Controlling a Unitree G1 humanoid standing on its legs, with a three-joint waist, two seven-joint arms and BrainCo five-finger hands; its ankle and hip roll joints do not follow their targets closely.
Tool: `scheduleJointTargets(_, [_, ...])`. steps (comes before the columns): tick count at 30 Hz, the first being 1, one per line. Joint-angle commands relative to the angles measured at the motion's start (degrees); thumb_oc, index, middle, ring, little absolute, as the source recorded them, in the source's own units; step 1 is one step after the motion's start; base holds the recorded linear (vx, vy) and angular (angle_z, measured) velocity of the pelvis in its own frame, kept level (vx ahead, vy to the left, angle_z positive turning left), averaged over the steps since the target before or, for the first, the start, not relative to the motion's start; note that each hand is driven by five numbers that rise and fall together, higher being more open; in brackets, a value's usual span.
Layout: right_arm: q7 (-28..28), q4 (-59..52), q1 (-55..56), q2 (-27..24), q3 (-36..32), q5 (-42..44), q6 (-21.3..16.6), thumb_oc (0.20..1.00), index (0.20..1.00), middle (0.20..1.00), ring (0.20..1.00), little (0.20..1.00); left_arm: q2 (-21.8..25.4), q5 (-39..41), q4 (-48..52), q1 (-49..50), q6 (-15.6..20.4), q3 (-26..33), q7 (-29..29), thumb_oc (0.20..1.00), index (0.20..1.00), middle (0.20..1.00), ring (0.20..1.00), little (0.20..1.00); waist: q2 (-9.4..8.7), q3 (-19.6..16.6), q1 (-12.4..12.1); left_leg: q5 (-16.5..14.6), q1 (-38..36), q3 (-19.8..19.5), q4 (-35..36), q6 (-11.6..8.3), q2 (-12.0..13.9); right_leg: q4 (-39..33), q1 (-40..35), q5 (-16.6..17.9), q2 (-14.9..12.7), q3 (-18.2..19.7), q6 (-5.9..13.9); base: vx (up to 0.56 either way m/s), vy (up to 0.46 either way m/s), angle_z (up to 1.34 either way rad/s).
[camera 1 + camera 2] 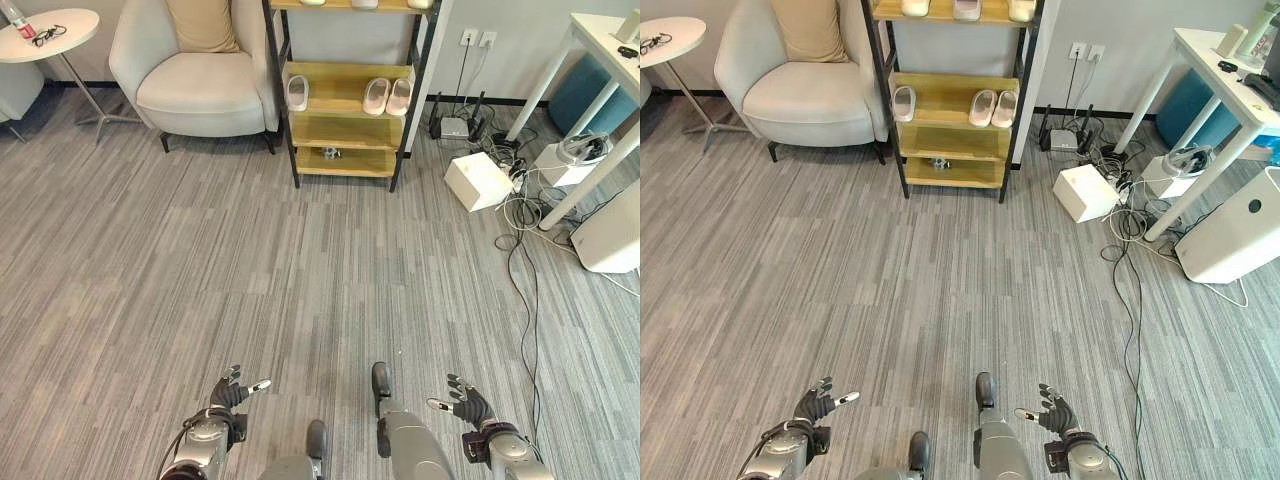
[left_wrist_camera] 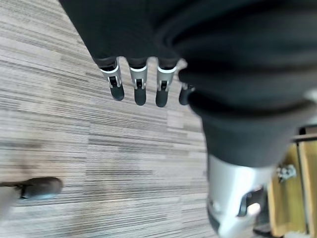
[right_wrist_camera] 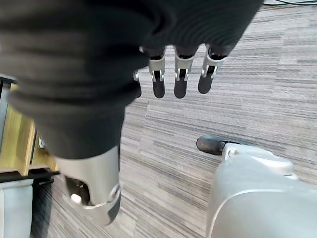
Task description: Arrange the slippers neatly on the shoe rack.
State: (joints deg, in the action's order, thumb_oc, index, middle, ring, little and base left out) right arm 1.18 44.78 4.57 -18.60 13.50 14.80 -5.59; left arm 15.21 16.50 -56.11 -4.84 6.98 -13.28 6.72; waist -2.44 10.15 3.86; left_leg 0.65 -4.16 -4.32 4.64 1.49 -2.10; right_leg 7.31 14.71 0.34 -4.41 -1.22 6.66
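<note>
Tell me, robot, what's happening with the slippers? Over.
Left hand and right hand open, empty. Pale slippers on wooden shoe rack ahead. Grey carpet floor between, nothing blocking.

— Where do the two eye views look from?

— From the head, high up, tilted down over the grey carpet (image 1: 300,260) toward the shoe rack (image 1: 345,100) far ahead. They sit side by side, so both share the rack, the armchair (image 1: 805,95) and the white worktop (image 1: 1225,80).

— And the wrist views?

— Each sits very close behind its own hand, left hand (image 2: 138,84) and right hand (image 3: 178,74), facing along the fingers at the carpet; each catches an edge of the rack.
</note>
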Motion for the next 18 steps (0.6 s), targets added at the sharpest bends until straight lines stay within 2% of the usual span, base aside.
scheduleJointTargets(1, [0.24,-2.42,-1.34,-2.29,0.59,1.16,-1.62,1.000,1.000,1.000,1.000,1.000,-0.93,0.61,2.08,-2.36,1.76,1.67,0.06,1.000,1.000,1.000,1.000,1.000,1.30,-0.84,1.48,-1.12,-5.16,0.12,-11.22,-6.40,3.74,-6.55,-6.05,6.07,3.24,0.44,-0.58,0.32,-0.271,0.21])
scheduleJointTargets(2, [-0.17,-3.03,-1.05,-2.73,0.80,1.26,-1.60,1.000,1.000,1.000,1.000,1.000,-1.06,0.97,2.53,-2.03,1.76,1.86,-0.12,1.000,1.000,1.000,1.000,1.000,1.27,-0.53,1.17,1.17,-3.36,-0.80,-15.90,-7.03,2.87,-6.47,-7.44,5.42,3.49,0.51,-1.36,0.34,-0.266,0.10])
scheduleJointTargets(3, [-0.87,-4.00,-0.60,-4.17,0.93,1.08,-1.35,1.000,1.000,1.000,1.000,1.000,-1.14,1.59,2.51,-1.71,1.70,2.28,0.24,1.000,1.000,1.000,1.000,1.000,0.27,0.89,0.20,5.11,1.12,-1.81,-25.41,-7.72,0.97,-5.96,-10.08,3.71,3.19,1.08,-3.03,0.27,-0.195,0.01])
scheduleJointTargets(5, [-0.85,-3.81,-0.52,-4.40,0.78,1.02,-1.16,1.000,1.000,1.000,1.000,1.000,-1.15,1.79,2.59,-1.53,1.62,2.27,0.07,1.000,1.000,1.000,1.000,1.000,0.04,1.19,-0.17,5.11,2.86,-1.17,-26.19,-7.52,0.94,-5.86,-10.86,3.08,2.81,1.23,-3.13,0.24,-0.105,-0.35])
scheduleJointTargets(6, [-0.80,-3.59,-0.41,-4.62,0.42,1.29,-0.93,1.000,1.000,1.000,1.000,1.000,-1.05,1.75,2.30,-1.29,1.58,2.30,-0.20,1.000,1.000,1.000,1.000,1.000,-0.56,1.48,-1.15,3.33,7.75,1.83,-21.89,-6.36,1.32,-6.06,-13.13,1.99,2.06,1.82,-3.11,0.36,-0.052,-0.26])
scheduleJointTargets(7, [-0.74,-3.57,-0.14,-4.62,0.22,1.25,-0.94,1.000,1.000,1.000,1.000,1.000,-0.93,1.46,1.96,-1.05,1.57,2.36,-0.24,1.000,1.000,1.000,1.000,1.000,-0.57,1.25,-1.58,2.12,8.33,3.02,-17.65,-5.75,1.78,-6.40,-14.33,1.18,2.03,1.82,-2.90,0.64,0.030,-0.07])
scheduleJointTargets(8, [-0.23,-2.84,0.35,-4.74,0.11,1.02,-1.30,1.000,1.000,1.000,1.000,1.000,-0.97,0.64,1.19,-0.47,1.44,2.10,-0.10,1.000,1.000,1.000,1.000,1.000,1.14,0.69,-2.95,7.33,12.56,4.65,-4.01,-5.76,3.94,-7.19,-17.25,-1.19,3.37,1.78,-2.81,0.46,0.057,0.38])
scheduleJointTargets(9, [-0.23,-2.84,0.37,-4.73,0.12,1.02,-1.32,1.000,1.000,1.000,1.000,1.000,-0.96,0.64,1.19,-0.44,1.44,2.09,-0.09,1.000,1.000,1.000,1.000,1.000,1.03,0.90,-2.96,7.55,11.99,4.70,-3.48,-5.76,3.83,-7.17,-17.56,-1.34,3.26,1.79,-2.80,0.69,0.130,0.20])
scheduleJointTargets(10, [0.19,-1.77,0.16,-4.57,0.16,0.14,-1.34,1.000,1.000,1.000,1.000,1.000,-0.60,-0.03,0.83,-0.22,1.30,2.30,0.08,1.000,1.000,1.000,1.000,1.000,1.46,0.35,-4.04,9.96,15.43,6.67,0.36,-6.81,3.94,-7.71,-21.17,-3.45,3.78,2.55,-2.71,0.62,0.191,0.05])
scheduleJointTargets(11, [-0.08,-1.61,0.01,-3.73,0.37,0.28,-1.12,1.000,1.000,1.000,1.000,1.000,-0.67,0.06,0.95,0.91,1.38,2.63,0.00,1.000,1.000,1.000,1.000,1.000,1.60,-0.84,-4.51,10.98,13.87,6.24,0.36,-6.62,4.04,-8.05,-23.40,-4.75,3.44,3.34,-2.12,0.61,0.192,-0.26])
scheduleJointTargets(12, [-0.08,-1.61,0.01,-3.73,0.37,0.28,-1.12,1.000,1.000,1.000,1.000,1.000,-0.67,0.06,0.95,0.91,1.38,2.63,0.00,1.000,1.000,1.000,1.000,1.000,1.59,-0.82,-4.51,10.98,13.85,6.24,0.36,-6.62,4.03,-8.06,-23.42,-4.75,3.43,3.34,-2.12,0.52,0.277,-0.41])
scheduleJointTargets(13, [-0.60,-1.28,-0.22,-3.27,0.54,0.09,-0.84,1.000,1.000,1.000,1.000,1.000,-0.58,0.06,1.04,1.84,1.43,2.87,-0.24,1.000,1.000,1.000,1.000,1.000,0.92,-2.08,-5.02,9.84,13.00,6.49,-0.19,-5.56,3.04,-7.52,-24.66,-5.60,1.64,4.30,-1.08,0.35,0.214,-0.51])
scheduleJointTargets(15, [-0.84,-1.16,0.10,-2.52,0.10,0.59,-0.73,1.000,1.000,1.000,1.000,1.000,-0.24,-0.51,1.00,2.43,1.31,3.02,-0.40,1.000,1.000,1.000,1.000,1.000,-0.30,-2.76,-5.54,7.84,12.09,7.53,-1.47,-4.06,2.19,-4.99,-24.14,-5.34,-0.34,5.48,0.08,0.38,0.279,-0.60])
scheduleJointTargets(16, [-0.83,-1.40,-0.09,-1.75,-0.01,1.23,-0.64,1.000,1.000,1.000,1.000,1.000,0.17,-0.87,1.80,2.90,1.15,2.63,-0.66,1.000,1.000,1.000,1.000,1.000,-1.10,-2.85,-5.88,6.09,11.08,8.17,-2.25,-2.69,1.43,0.19,-22.09,-2.98,-1.63,6.06,1.25,0.33,0.298,-0.97])
scheduleJointTargets(17, [-1.03,-1.69,-0.65,-1.39,-0.06,1.39,-0.67,1.000,1.000,1.000,1.000,1.000,0.61,-0.88,2.82,3.03,1.13,2.22,-0.93,1.000,1.000,1.000,1.000,1.000,-1.28,-2.19,-6.06,4.78,9.57,8.31,-2.62,-1.44,0.61,7.76,-18.16,2.05,-2.17,6.81,1.94,0.32,0.311,-0.56])
scheduleJointTargets(18, [-0.99,-1.94,-1.30,-1.31,-0.03,1.39,-0.61,1.000,1.000,1.000,1.000,1.000,1.00,-1.07,3.80,2.92,0.99,1.82,-1.25,1.000,1.000,1.000,1.000,1.000,-0.78,-1.20,-5.90,3.75,7.77,8.30,-2.45,-0.49,0.29,14.02,-15.05,5.61,-2.31,6.47,2.06,0.32,0.290,0.00])
